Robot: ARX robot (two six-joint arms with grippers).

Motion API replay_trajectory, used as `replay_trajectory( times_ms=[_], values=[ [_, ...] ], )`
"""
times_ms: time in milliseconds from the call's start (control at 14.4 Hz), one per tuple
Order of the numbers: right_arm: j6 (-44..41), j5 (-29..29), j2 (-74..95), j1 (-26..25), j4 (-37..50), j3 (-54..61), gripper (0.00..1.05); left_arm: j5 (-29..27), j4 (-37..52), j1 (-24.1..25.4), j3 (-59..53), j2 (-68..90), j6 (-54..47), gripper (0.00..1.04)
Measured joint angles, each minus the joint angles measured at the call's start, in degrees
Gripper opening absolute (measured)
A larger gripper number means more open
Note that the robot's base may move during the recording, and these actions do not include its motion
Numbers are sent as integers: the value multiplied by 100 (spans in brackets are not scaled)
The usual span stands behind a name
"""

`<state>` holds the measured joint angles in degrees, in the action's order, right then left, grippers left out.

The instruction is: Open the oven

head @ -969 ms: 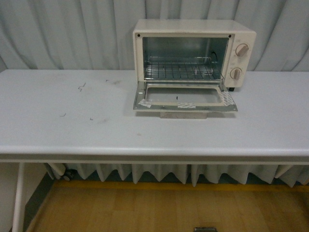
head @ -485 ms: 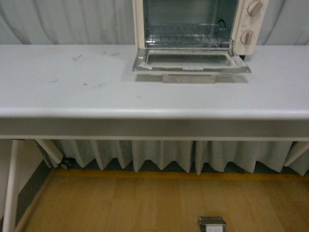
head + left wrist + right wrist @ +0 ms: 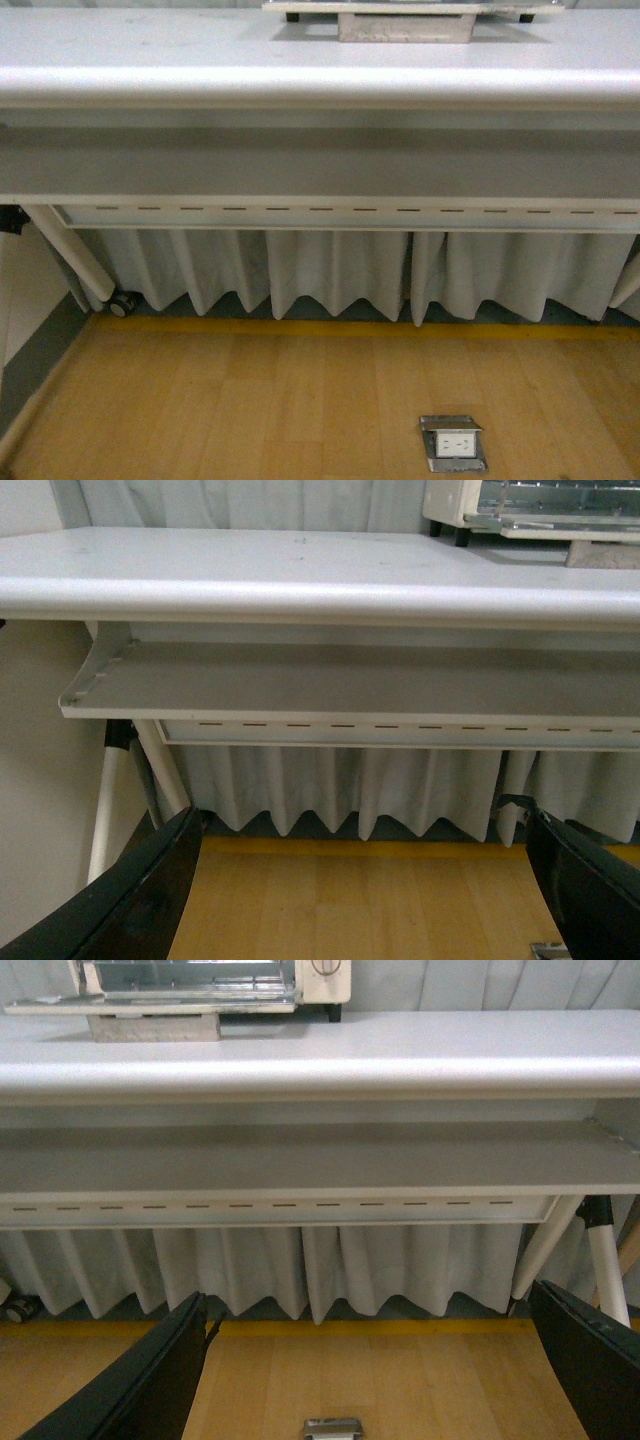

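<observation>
Oven (image 3: 200,982) sits on top of the table (image 3: 320,1060), toward the back, and its door (image 3: 150,1004) is dropped flat, hanging out horizontal w/ the tan handle block (image 3: 152,1027) below its front edge. Looks done to me: door fully down, nothing left on the opening itself, far as these views show. Right wrist view catches the lower strip of the cavity and one beige knob (image 3: 325,966); left wrist view gets the oven's corner and the door edge (image 3: 560,522) at the far end of the table top. Front view only clips the underside of the door and handle (image 3: 405,22) at the very top of frame; the rest is table edge, the shelf under it (image 3: 320,165), pleated curtain (image 3: 340,270) and wood floor (image 3: 250,400) w/ a floor socket (image 3: 455,443).

Arms now: both low, about table height, cams looking forward and slightly down at the table edge. Well apart from the oven, touching nothing. Left tool (image 3: 360,880): two black fingers splayed wide at the frame corners, nothing between them, so released. Right tool (image 3: 380,1360): same story, fingers spread, empty, floor and curtain showing through the gap. Neither arm shows in the front view. Judgement: parked/rest pose, task essentially complete.
</observation>
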<state>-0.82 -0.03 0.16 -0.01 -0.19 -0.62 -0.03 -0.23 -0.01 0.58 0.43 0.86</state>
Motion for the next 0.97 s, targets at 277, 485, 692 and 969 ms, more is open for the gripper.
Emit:
replay_trajectory(
  times_ms=[277, 485, 692, 969],
  values=[
    [0, 4, 0, 0, 4, 0, 98, 2, 7, 0, 0, 0, -4, 98],
    [0, 4, -2, 0, -7, 0, 98, 11, -2, 0, 0, 0, -7, 98],
    [0, 2, 2, 0, -11, 0, 98, 0, -7, 0, 0, 0, -7, 98],
    [-2, 2, 2, 0, -9, 0, 98, 2, -4, 0, 0, 0, -7, 98]
  ],
)
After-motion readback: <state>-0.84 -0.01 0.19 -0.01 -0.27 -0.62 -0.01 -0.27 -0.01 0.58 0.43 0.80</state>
